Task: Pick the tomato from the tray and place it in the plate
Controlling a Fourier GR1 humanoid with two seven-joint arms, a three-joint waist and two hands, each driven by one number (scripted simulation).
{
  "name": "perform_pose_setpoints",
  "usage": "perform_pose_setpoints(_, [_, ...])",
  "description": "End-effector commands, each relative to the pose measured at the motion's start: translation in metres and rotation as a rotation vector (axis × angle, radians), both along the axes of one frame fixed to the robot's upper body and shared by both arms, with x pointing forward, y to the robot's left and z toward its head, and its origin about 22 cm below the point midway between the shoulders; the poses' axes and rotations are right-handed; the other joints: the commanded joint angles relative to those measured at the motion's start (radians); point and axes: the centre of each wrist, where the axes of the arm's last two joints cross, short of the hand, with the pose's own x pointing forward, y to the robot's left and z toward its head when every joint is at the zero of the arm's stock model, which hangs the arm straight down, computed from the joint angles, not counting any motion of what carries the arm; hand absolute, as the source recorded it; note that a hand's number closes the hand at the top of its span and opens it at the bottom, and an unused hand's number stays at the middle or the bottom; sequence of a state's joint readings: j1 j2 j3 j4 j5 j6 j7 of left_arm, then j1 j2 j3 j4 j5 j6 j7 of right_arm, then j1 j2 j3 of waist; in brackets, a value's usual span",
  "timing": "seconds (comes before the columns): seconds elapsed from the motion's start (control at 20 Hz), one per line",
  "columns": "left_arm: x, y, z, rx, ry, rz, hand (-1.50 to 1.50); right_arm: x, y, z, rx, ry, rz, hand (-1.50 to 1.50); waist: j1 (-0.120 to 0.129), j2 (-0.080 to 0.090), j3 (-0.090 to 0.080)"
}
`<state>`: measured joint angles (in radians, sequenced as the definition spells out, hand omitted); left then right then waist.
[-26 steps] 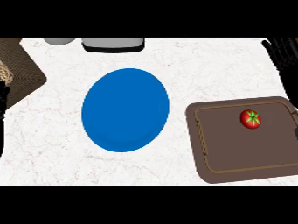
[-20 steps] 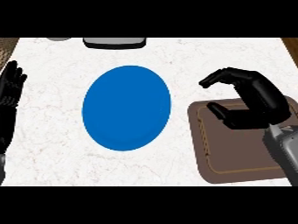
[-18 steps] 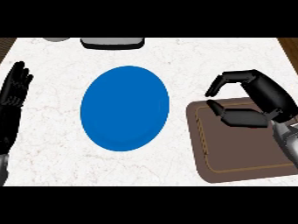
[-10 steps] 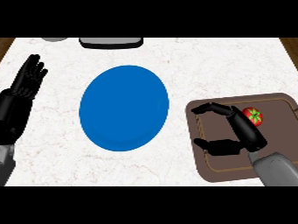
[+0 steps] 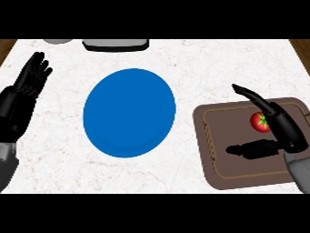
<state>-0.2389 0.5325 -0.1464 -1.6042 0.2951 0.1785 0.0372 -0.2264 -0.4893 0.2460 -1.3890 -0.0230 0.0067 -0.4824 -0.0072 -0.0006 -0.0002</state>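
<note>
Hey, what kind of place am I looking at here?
Probably a kitchen counter: a pale marbled worktop holds a blue plate and a brown tray with a tomato on it.

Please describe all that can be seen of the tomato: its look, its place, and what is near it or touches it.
The tomato is small, round and red, with a green stalk part on its right side. It lies in the upper right part of the brown tray, apart from the blue plate. The right hand is over the tray and covers the tomato's right edge, with the fingers above it and the thumb below. Whether the hand touches it cannot be told.
</note>
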Motion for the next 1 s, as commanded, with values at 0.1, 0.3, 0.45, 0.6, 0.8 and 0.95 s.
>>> perform_pose_setpoints(0.1, [0.002,0.004,0.004,0.009,-0.004,-0.021,0.0,0.01,-0.042,0.068,-0.367,0.05,-0.118,-1.5,0.0,-0.005,-0.003])
perform_pose_setpoints(0.3, [0.011,-0.002,0.012,-0.01,-0.012,0.015,0.0,0.007,-0.039,0.091,-0.675,0.16,-0.157,-1.5,-0.005,-0.006,-0.004])
perform_pose_setpoints(0.45, [0.007,-0.006,-0.005,0.003,-0.005,-0.006,0.0,0.002,-0.034,0.113,-0.849,0.258,-0.134,-1.5,-0.003,-0.006,-0.005])
perform_pose_setpoints(0.6, [0.015,-0.001,0.002,-0.009,-0.001,-0.024,0.0,0.006,-0.004,0.107,-0.955,0.371,-0.116,-1.5,0.016,0.002,-0.004])
perform_pose_setpoints(0.8, [0.015,-0.003,0.01,0.001,0.01,-0.03,0.0,0.009,-0.005,0.113,-1.019,0.47,-0.09,-1.5,0.011,0.0,-0.001])
perform_pose_setpoints(0.95, [0.008,-0.016,-0.001,0.0,-0.014,-0.018,0.0,0.001,0.006,0.092,-1.055,0.475,-0.11,-1.5,0.007,-0.001,0.0])
